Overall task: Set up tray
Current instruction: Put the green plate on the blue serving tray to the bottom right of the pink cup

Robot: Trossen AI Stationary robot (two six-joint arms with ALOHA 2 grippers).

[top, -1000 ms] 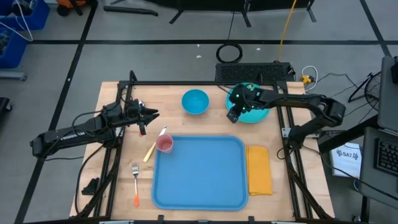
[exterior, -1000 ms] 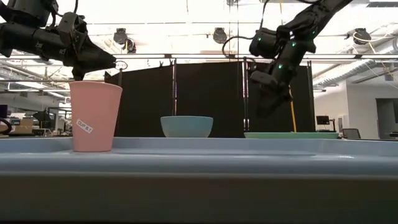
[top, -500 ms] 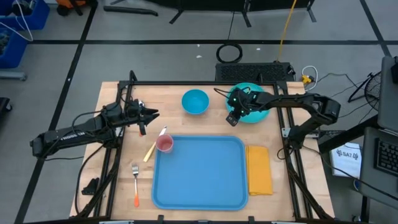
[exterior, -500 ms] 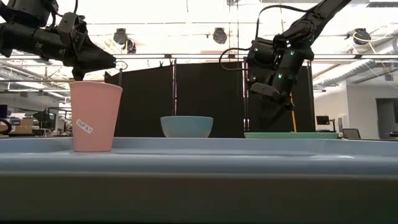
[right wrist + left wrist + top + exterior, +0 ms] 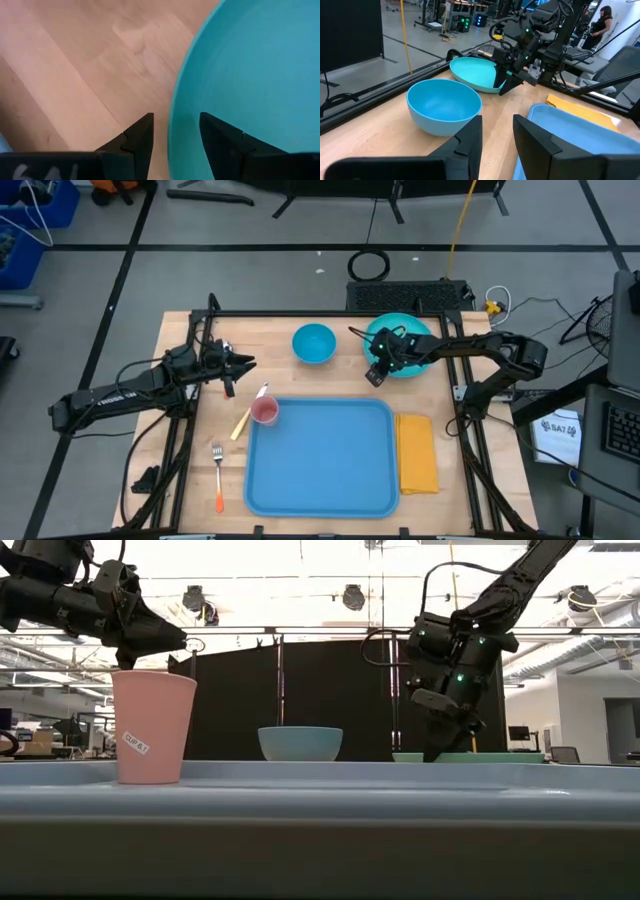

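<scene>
Right gripper (image 5: 375, 377) has dropped since a second ago, from above the round teal plastic plate (image 5: 402, 344) down to its near-left rim. Its fingers (image 5: 139, 135) stand apart astride that edge, one over the wooden counter (image 5: 180, 420), one over the plate; I can't see any contact yet.

Left gripper (image 5: 243, 365) unchanged, hovering above the counter beyond the pink plastic cup (image 5: 265, 412), fingers parted, empty.

Large flat blue plastic tray (image 5: 320, 458) sits centre-front on the counter, holding only the cup in its far-left corner.
</scene>
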